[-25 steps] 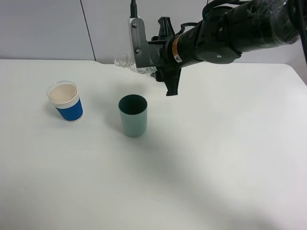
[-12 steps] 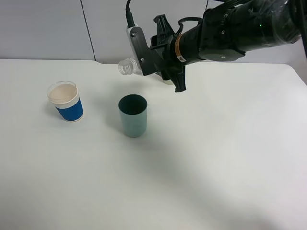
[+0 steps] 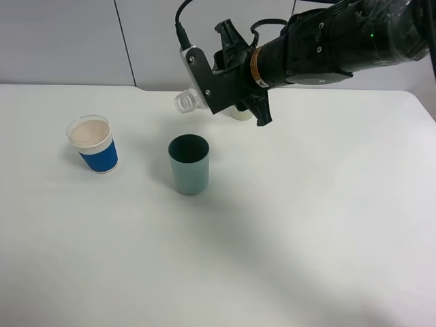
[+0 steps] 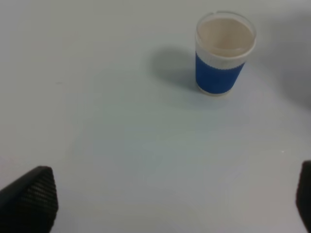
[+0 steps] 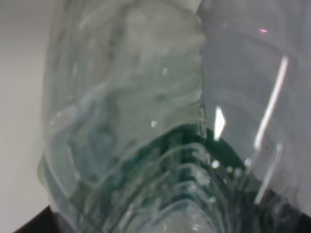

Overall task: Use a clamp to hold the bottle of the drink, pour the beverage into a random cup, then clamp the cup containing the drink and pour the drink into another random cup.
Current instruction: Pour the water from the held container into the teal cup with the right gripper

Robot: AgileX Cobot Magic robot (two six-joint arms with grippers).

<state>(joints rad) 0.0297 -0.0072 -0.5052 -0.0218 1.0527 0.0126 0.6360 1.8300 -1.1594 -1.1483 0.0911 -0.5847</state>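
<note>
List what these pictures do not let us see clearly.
Bottle body: high view, behind the right tool; only its neck shows.
Its fill level: right wrist view, too close, blurred.
Teal cup contents: high view, inside too dark.
Left tool: wrist view, cut by edges.

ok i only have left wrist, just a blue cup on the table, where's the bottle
observer: the right gripper holds the bottle up in the air, tipped on its side, mouth open.
operator: over a cup
observer: its mouth shows above the teal cup in the high view; no stream visible.
operator: where's that cup from my blue one
observer: to the right of the blue cup in the high view, standing apart.
</note>
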